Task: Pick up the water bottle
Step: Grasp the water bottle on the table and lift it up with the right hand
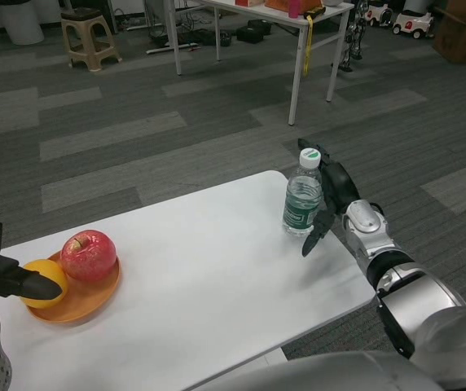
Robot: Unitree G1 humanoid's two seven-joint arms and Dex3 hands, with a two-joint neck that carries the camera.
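Observation:
A clear water bottle [303, 197] with a white cap and a green label stands upright near the far right edge of the white table [208, 269]. My right hand [328, 195] is just to its right, fingers apart and curved beside the bottle. I cannot tell whether they touch it. My left hand [5, 275] hangs at the table's left edge, over the near side of the orange plate, holding nothing that I can see.
An orange plate [82, 303] at the left of the table carries a red apple [89, 255] and an orange [41, 281]. Beyond the table are grey carpet, a white table [298, 24] and a stool [89, 34].

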